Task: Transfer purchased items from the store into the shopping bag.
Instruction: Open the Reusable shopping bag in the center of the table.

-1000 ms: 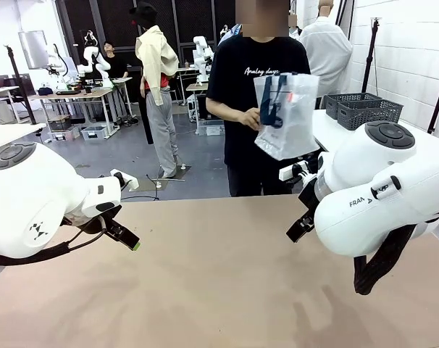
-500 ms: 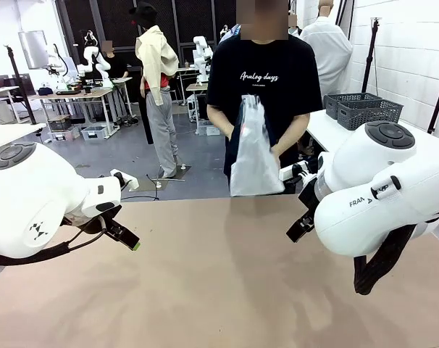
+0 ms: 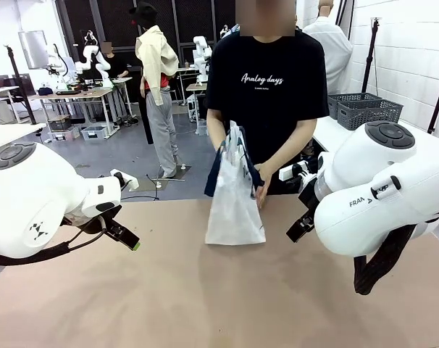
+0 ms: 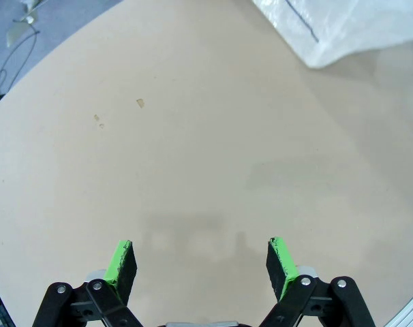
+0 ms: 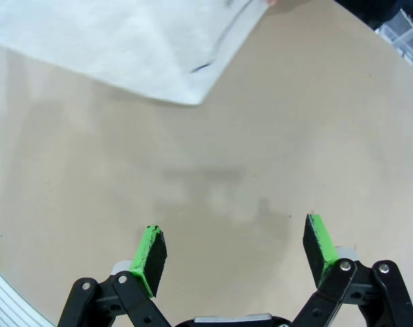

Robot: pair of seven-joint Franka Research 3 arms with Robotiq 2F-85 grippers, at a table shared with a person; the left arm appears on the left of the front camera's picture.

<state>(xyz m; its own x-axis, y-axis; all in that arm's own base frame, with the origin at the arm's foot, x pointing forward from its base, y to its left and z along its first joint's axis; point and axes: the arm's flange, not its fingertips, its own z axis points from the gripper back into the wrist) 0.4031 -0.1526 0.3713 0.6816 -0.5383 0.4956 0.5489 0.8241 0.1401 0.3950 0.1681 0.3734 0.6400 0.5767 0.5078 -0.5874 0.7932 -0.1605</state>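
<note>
A person at the far side of the worktop [image 3: 205, 297] holds the shopping bag [image 3: 234, 214] up by its top, where the dark blue handles are. One hand [image 3: 262, 191] is at the side of the bag. The bag stands upright in the middle, near the far edge, between the two arms. Its bottom looks to be resting on the worktop. It looks flat and thin, and its mouth is pinched nearly closed.

The left gripper [image 4: 201, 251] hangs over bare worktop with its green fingers wide apart and nothing between them. The right gripper [image 5: 235, 234] is the same, wide open and holding nothing.

I think the step now is getting the bag ready. To do it well, the mouth should be pulled wide and the bag should stand steady before anything goes in. The plastic is thin and floppy, so a bump could fold it or tip it. The arms would do best to wait at the sides, then come in slowly from above.
</note>
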